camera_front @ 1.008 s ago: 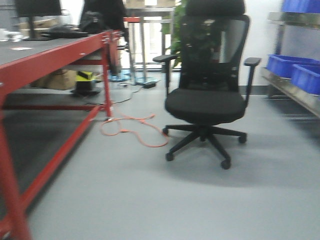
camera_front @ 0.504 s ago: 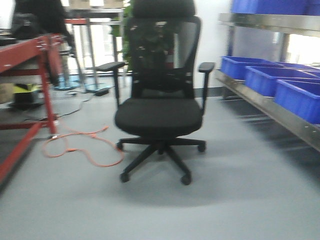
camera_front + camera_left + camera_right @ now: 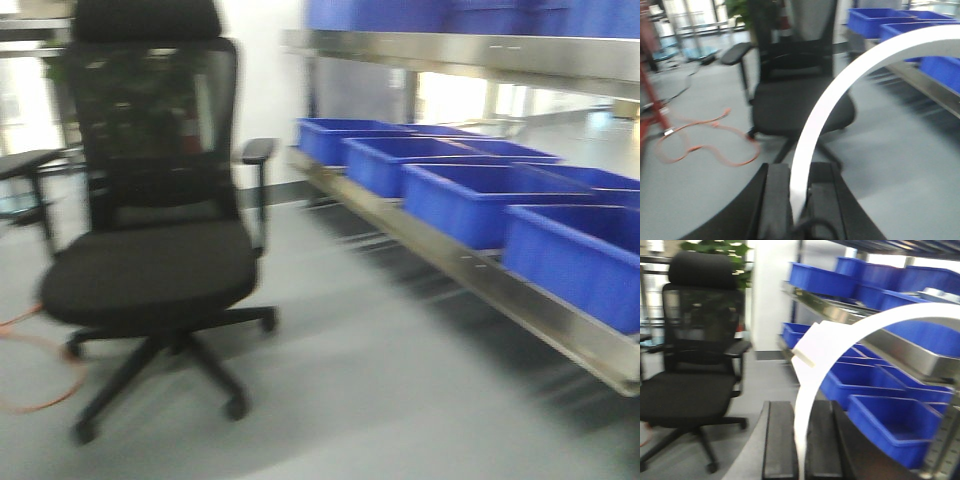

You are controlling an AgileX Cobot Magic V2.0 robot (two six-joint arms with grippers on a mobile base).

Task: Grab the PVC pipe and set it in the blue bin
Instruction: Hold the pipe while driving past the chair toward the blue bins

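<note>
In the left wrist view a white PVC pipe [image 3: 840, 85] curves up from between the black fingers [image 3: 776, 200] and arcs to the upper right. My left gripper [image 3: 799, 202] is shut on its lower end. The right wrist view shows a white curved pipe [image 3: 812, 375] as well, with my right gripper [image 3: 801, 450] shut on it and the arc sweeping right over the bins. Several blue bins [image 3: 455, 195] sit in a row on a low steel shelf [image 3: 480, 275] at the right; the nearest bin [image 3: 890, 427] lies just right of the right gripper. Neither gripper appears in the front view.
A black office chair [image 3: 150, 260] on castors stands on the grey floor at the left. An orange cable [image 3: 30, 400] loops on the floor beside it. More blue bins [image 3: 865, 275] fill an upper shelf. Open floor runs between the chair and the shelf.
The front view has swung to the right: the chair slid from centre to the left, the red table left the frame, and the shelf of blue bins now fills the right side.
</note>
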